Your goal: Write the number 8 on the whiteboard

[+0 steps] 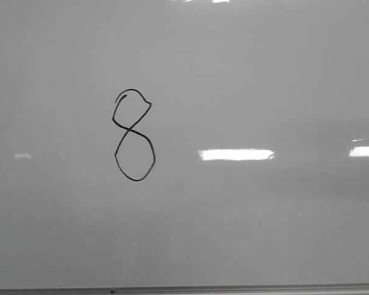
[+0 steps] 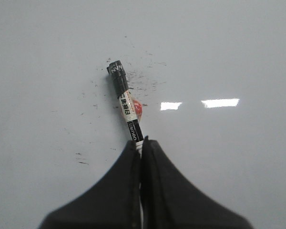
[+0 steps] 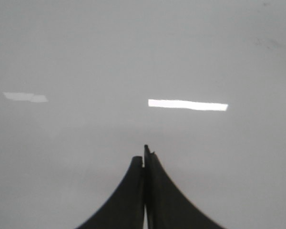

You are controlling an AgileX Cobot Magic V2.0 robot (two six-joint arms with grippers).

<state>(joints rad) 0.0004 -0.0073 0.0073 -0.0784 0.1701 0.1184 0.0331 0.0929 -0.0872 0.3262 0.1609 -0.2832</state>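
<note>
A black hand-drawn number 8 (image 1: pixel 133 135) stands on the whiteboard (image 1: pixel 264 80), left of its middle, with a small angular upper loop and a larger oval lower loop. No gripper shows in the front view. In the left wrist view my left gripper (image 2: pixel 142 143) is shut on a black and white marker (image 2: pixel 126 102), which sticks out beyond the fingertips over the board (image 2: pixel 229 52). The marker's far end is dark; I cannot tell if it touches the board. In the right wrist view my right gripper (image 3: pixel 144 155) is shut and empty over the bare board (image 3: pixel 205 52).
The board's thin grey metal bottom edge (image 1: pixel 234 289) runs along the bottom of the front view. Small black marker specks (image 2: pixel 143 78) dot the board around the marker's end. Bright rectangular light reflections (image 1: pixel 235 154) lie on the board.
</note>
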